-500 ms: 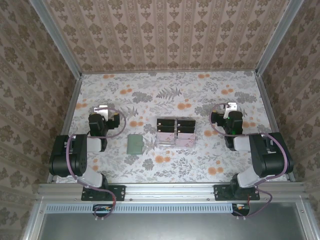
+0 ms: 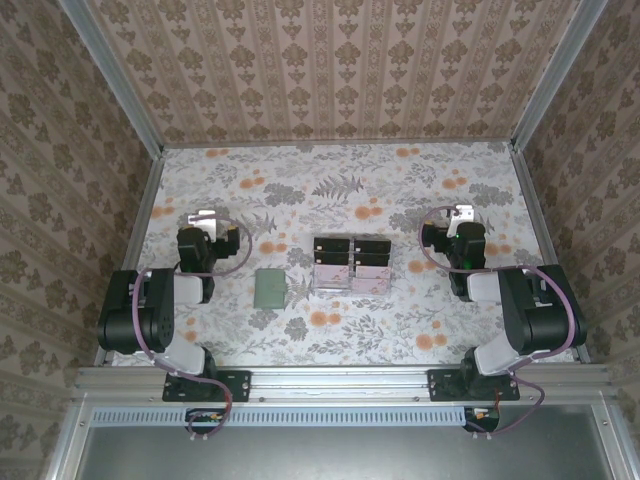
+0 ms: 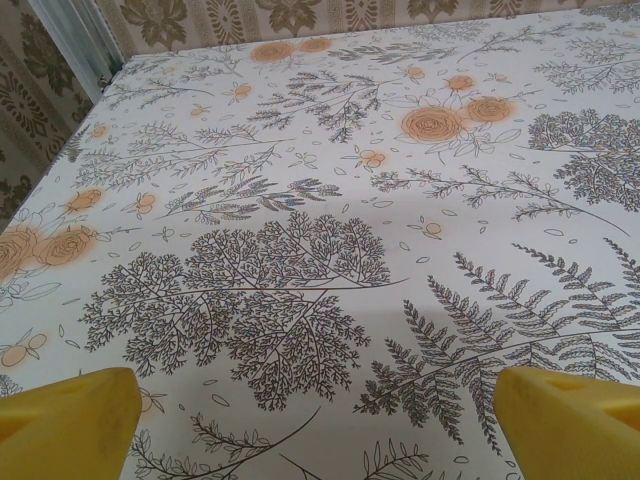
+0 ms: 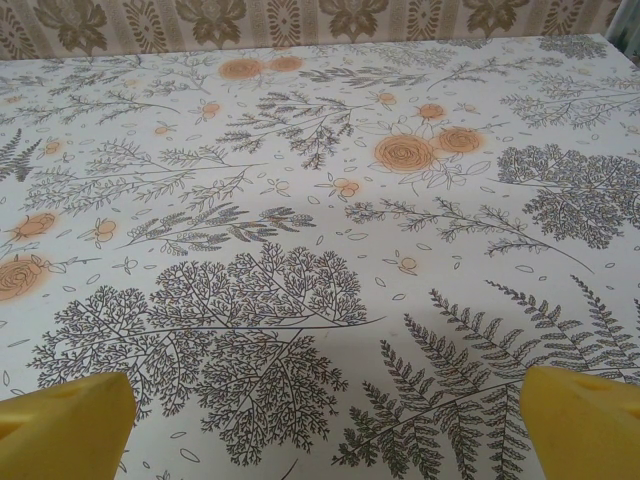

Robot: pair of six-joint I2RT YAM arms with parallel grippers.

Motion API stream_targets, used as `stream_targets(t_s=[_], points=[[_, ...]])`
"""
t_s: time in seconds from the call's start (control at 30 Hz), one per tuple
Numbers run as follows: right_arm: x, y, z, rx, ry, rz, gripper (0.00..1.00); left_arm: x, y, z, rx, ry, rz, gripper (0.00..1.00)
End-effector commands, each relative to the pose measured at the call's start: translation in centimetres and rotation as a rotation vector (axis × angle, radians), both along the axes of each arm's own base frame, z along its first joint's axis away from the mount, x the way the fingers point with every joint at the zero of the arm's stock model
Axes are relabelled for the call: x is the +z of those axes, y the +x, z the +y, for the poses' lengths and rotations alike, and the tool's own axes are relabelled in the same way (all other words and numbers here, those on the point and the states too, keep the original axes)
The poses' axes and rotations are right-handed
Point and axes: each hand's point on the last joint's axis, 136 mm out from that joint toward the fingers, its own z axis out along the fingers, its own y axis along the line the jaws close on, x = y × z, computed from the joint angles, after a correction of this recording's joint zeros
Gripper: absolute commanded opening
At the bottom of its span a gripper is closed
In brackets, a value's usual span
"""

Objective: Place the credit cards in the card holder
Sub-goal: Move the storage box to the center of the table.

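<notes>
Looking down from the top camera, we see the card holder [image 2: 269, 288] lying flat on the floral table [image 2: 330, 190], a little left of the frame's centre, with its sage-green face up. Any mark on it is too small for us to read. To its right, near it but not touching, the clear stand [image 2: 351, 262] sits at the centre of the frame. Black blocks [image 2: 352, 245] fill its upper part, and the credit cards [image 2: 352, 277] show as pale pink strips along its lower edge. We cannot count the cards, and any print on them is too small to make out.

Our left gripper [image 2: 204, 216] rests at the middle left of the frame, apart from the card holder. Our right gripper [image 2: 460, 214] rests at the middle right, apart from the stand. In the left wrist view, our yellow fingertips [image 3: 65, 425] sit in the two lower corners, spread fully wide, with bare fern-and-rose cloth between them. That hand grips nothing. In the right wrist view, the yellow fingertips [image 4: 60, 425] are just as far apart over the same printed cloth, and that hand is also empty. Patterned walls [image 2: 330, 70] close off the top of the frame.
</notes>
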Motion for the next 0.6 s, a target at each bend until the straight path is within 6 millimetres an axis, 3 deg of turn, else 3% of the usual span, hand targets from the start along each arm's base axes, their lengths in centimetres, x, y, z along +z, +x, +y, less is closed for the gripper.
stream_targets(t_s=[0.0, 0.43, 0.57], points=[[1.0, 0.6, 0.6, 0.032, -0.003, -0.034, 1.00, 1.0, 0.6, -0.1, -0.033, -0.017, -0.030, 1.00], [0.9, 0.6, 0.6, 0.032, 0.000, -0.029, 1.00, 1.0, 0.7, 0.0, -0.028, -0.018, -0.028, 1.00], [2.2, 0.1, 0.3, 0.016, -0.004, -0.064, 1.00, 2.1, 0.3, 0.5, 0.007, -0.011, -0.053, 1.00]])
